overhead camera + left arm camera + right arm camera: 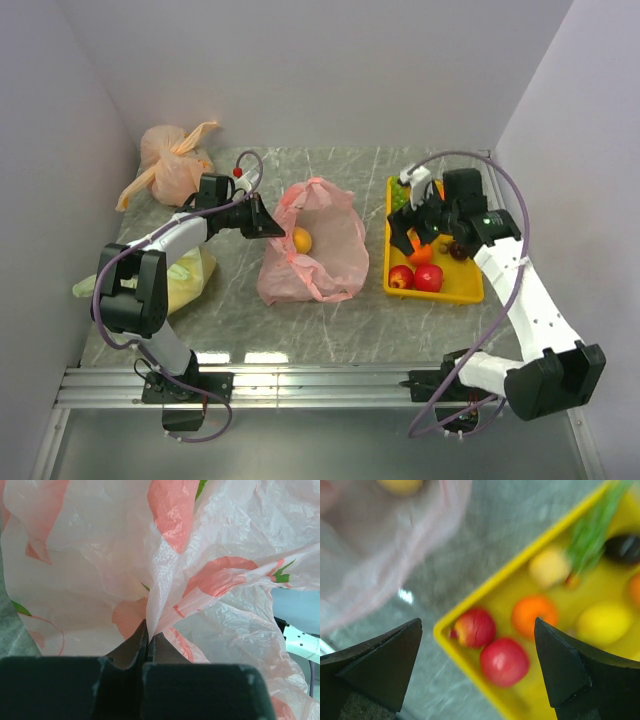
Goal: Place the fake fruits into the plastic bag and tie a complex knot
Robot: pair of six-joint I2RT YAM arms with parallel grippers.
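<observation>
My left gripper [148, 630] is clamped tight on a fold of the plastic bag [320, 255], holding its mouth up mid-table with one orange-yellow fruit [301, 240] inside. The film is thin, so I judge a tug could tear it or let it slip free. My right gripper [477, 625] hangs spread wide and empty over red apples [415, 277]. The yellow tray [460, 292] wall stands between them and the bag. A yellow-green bag [190, 280] lies beside my left arm, and a tied peach bag [172, 165] sits far back.

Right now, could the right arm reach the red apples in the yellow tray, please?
Probably yes: its open tool hovers just above the yellow tray, the red apples below it, nothing in between.
</observation>
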